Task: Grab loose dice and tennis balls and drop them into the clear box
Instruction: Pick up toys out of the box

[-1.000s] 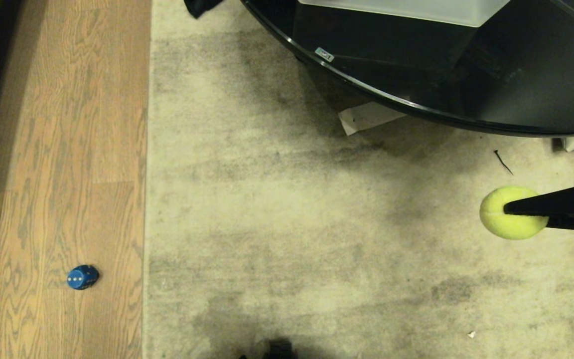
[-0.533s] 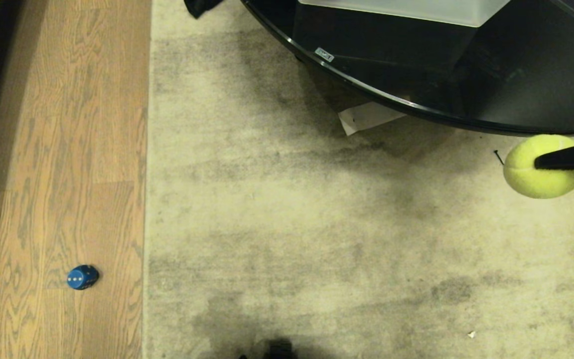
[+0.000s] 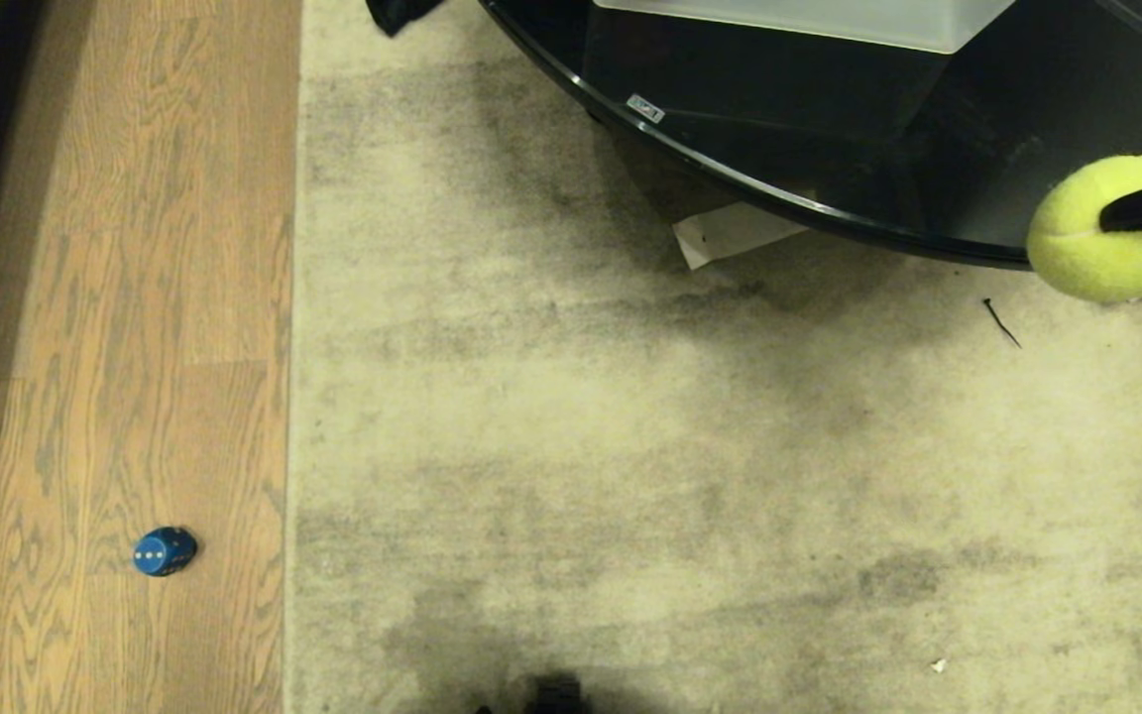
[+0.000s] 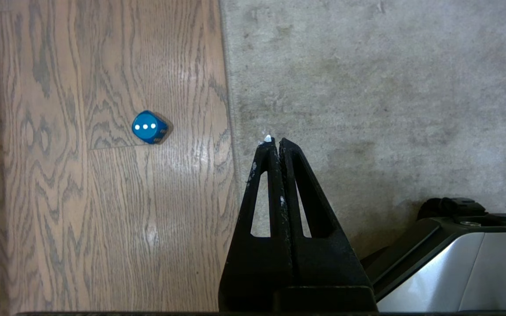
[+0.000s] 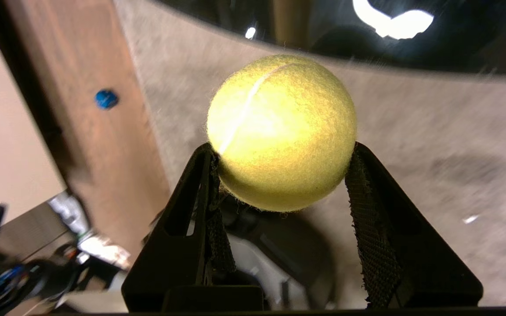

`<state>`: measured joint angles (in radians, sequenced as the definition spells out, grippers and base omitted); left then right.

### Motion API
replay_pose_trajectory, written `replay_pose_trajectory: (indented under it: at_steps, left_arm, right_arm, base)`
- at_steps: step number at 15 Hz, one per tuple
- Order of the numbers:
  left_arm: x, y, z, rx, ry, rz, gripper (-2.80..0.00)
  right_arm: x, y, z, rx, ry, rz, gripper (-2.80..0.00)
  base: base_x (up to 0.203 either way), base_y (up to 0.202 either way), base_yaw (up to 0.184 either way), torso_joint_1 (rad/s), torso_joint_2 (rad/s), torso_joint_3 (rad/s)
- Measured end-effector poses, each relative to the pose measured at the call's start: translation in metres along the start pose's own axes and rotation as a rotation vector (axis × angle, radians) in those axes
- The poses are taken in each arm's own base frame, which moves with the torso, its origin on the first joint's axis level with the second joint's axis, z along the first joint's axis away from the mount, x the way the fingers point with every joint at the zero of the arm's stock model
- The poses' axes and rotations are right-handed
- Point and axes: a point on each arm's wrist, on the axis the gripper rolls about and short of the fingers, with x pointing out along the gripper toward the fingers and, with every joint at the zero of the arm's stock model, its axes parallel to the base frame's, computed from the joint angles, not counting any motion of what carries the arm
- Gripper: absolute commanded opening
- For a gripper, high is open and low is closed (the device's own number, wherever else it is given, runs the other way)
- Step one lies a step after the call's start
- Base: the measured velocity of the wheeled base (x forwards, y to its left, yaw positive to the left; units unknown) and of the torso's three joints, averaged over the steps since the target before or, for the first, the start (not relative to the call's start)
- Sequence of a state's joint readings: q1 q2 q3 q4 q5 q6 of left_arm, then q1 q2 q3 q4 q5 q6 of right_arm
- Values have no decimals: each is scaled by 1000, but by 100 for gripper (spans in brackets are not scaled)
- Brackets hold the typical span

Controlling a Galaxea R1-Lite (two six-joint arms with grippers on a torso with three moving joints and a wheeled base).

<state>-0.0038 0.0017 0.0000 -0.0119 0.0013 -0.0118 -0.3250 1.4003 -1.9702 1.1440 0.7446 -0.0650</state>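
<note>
I read no words anywhere. The sticker [image 3: 645,107] on the black table's rim [image 3: 730,174] is illegible; the blue die [image 4: 149,127] shows three white pips.

You're getting plenty of open rug [image 3: 630,476] in the middle, nothing lying on it but a few scraps. The round black table [image 3: 928,169] is blocking the far right, its rim overhanging the rug, with the clear box [image 3: 809,20] sitting on top. The blue die [image 3: 164,551] is sitting alone on the wood floor [image 3: 135,297], reachable from any side.
</note>
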Motion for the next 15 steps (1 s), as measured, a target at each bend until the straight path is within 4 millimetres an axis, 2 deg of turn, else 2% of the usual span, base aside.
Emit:
replay_pose_trajectory:
  at_steps: [3,7,15]
  left_arm:
    - [0,0,0,0,0,-1,-280]
    - [0,0,0,0,0,0,-280]
    - [0,0,0,1,0,0,-280]
  right_arm:
    - [1,-2,5,-16,-27,-60,-280]
    - [1,-5,18,81,-126,-119,-280]
    - [-11,6,20,33,-193,-125,-280]
  base:
    - [0,0,0,0,0,0]
    - [0,0,0,0,0,0]
    - [0,0,0,0,0,0]
